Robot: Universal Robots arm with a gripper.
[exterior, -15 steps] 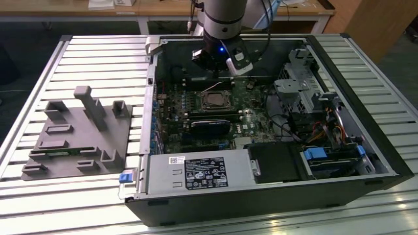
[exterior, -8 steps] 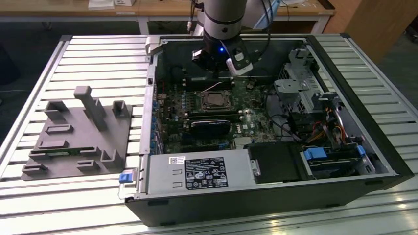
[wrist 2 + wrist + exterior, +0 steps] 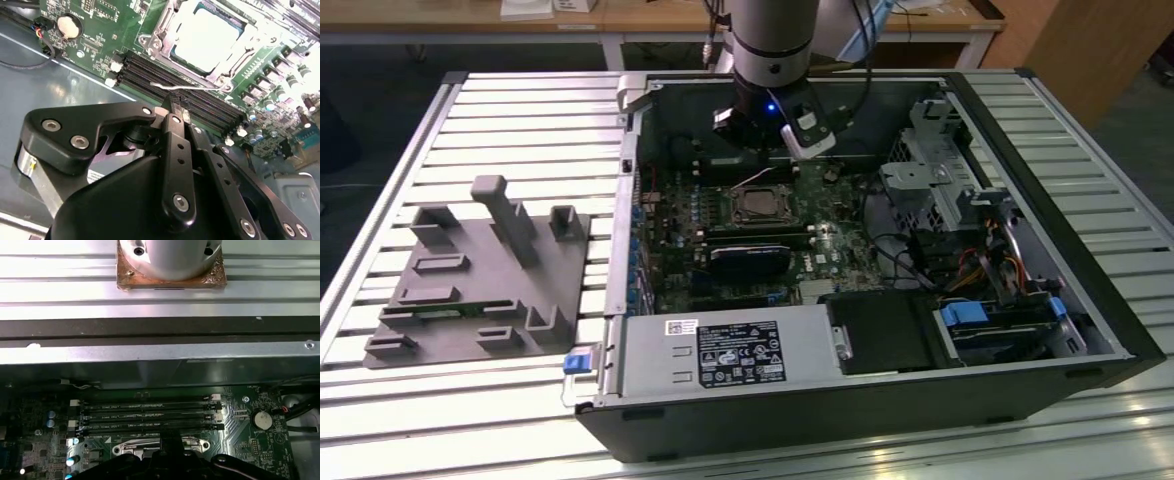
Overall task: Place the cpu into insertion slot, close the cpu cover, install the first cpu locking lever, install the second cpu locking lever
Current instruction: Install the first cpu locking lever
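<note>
The cpu (image 3: 204, 39), a flat chip with a silver-grey top, lies in its socket on the green motherboard (image 3: 817, 245). The cpu cover (image 3: 159, 36), a silvery frame, lies around it; both sit at the board's centre in the exterior view (image 3: 761, 206). A thin wire locking lever (image 3: 192, 88) stands up along the socket's edge by the memory slots (image 3: 200, 102). My gripper (image 3: 176, 102) is shut, its tips right at this lever; they do not pinch it. In the exterior view the gripper (image 3: 763, 160) hangs just behind the socket.
The open computer case (image 3: 1107, 330) lies on a slatted metal table (image 3: 520, 130). A silver-grey power supply (image 3: 734, 355) fills the front. Drive cage and cables (image 3: 947, 200) crowd the exterior view's right. A grey fixture block (image 3: 480, 275) lies outside on the left. A coin battery (image 3: 68, 26) sits nearby.
</note>
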